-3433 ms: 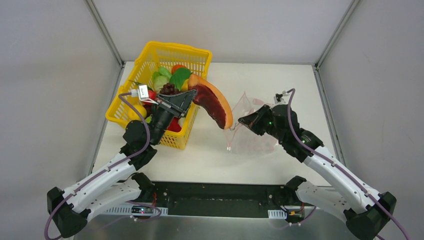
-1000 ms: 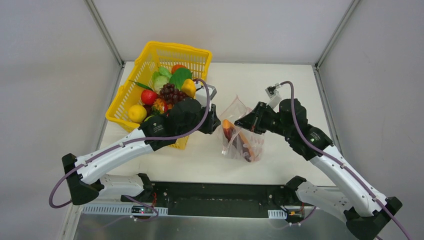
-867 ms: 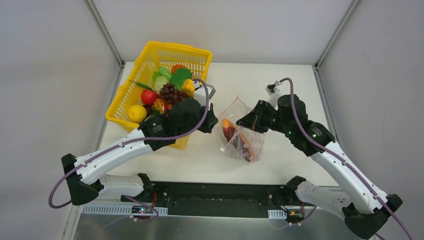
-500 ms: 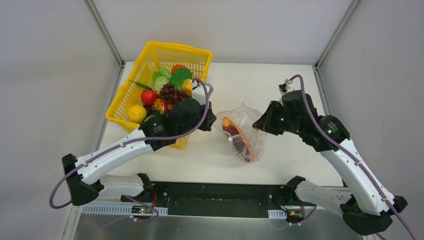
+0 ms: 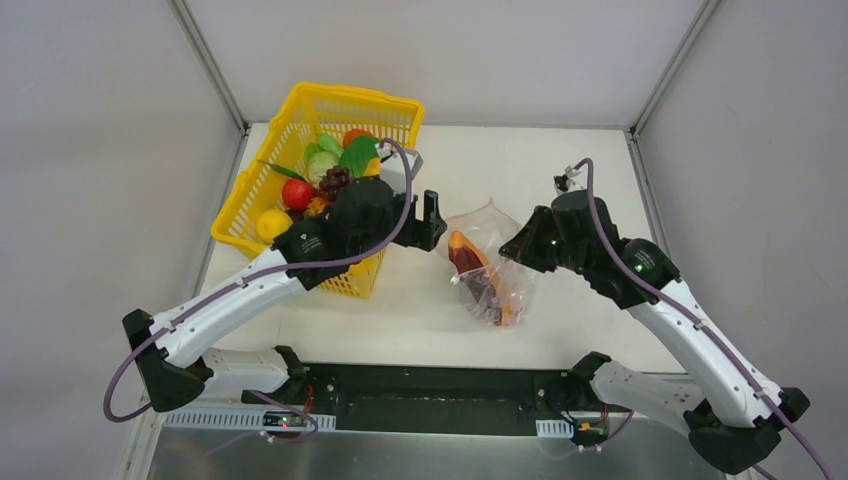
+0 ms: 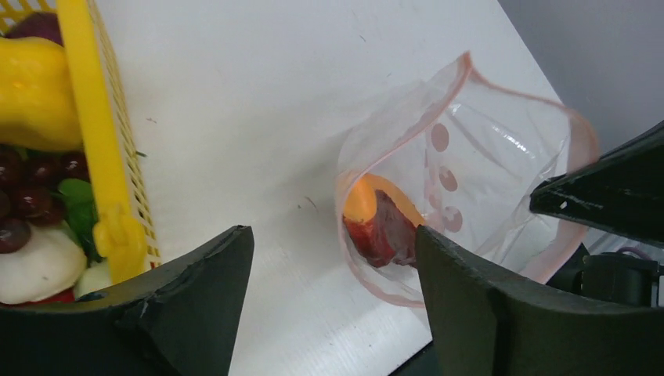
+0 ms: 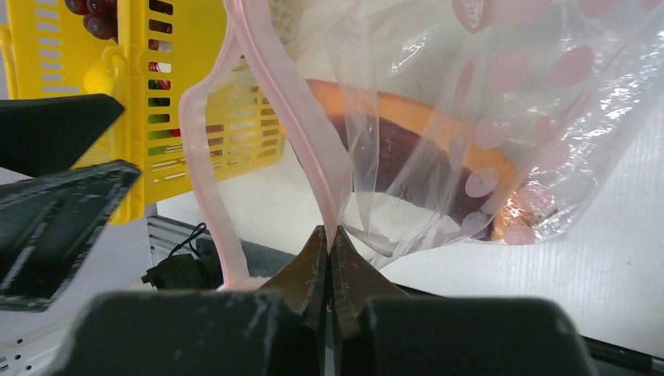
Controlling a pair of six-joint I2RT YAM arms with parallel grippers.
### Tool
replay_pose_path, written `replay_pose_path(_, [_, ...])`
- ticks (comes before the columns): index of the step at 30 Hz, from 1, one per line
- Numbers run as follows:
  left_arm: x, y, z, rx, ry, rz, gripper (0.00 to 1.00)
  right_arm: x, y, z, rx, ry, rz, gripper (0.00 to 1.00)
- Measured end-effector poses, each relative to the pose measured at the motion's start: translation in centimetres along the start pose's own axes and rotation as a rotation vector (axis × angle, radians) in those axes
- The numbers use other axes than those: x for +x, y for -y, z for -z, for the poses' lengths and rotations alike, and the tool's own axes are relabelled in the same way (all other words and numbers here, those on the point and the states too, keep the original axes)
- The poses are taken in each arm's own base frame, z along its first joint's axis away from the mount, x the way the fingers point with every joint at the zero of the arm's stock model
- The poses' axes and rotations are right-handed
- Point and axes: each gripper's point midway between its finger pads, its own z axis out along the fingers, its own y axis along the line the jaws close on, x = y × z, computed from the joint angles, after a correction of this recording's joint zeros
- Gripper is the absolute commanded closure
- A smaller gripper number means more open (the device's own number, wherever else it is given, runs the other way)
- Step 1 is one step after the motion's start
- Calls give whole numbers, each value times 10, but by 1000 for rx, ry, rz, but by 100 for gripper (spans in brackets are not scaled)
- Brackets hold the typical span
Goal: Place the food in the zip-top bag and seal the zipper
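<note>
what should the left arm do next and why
Probably swing the open left gripper back to the yellow basket for another piece, say the grapes. The orange-red slice already lies inside the zip-top bag, the right gripper pinches its pink zipper strip with the mouth gaping, and more food sits in the basket.

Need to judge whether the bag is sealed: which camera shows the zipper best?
Right wrist: the zipper runs large through the frame, its two lips apart, one pinched in the right gripper. Left wrist shows it as a gaping pink rim. Top external shows only a thin pink arc.
</note>
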Motion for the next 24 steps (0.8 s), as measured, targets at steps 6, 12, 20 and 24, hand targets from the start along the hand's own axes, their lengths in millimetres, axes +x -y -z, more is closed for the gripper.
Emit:
replay_pose_path(6, [-27,-19,13,-13,39,-3,11,11,0,-22,-35,-11,-62,100])
replay_pose_path(12, [-62,-64,32,-122,84,-12,1,8,-11,-21,-87,-1,-71,100])
replay_pose_path(20, [-60,-134,50,-342,35,11,1,9,-19,-18,-136,-6,-71,100])
replay_pose_path(24, [-38,-162,63,-433,-22,25,1,13,-17,-20,-138,-16,-74,100])
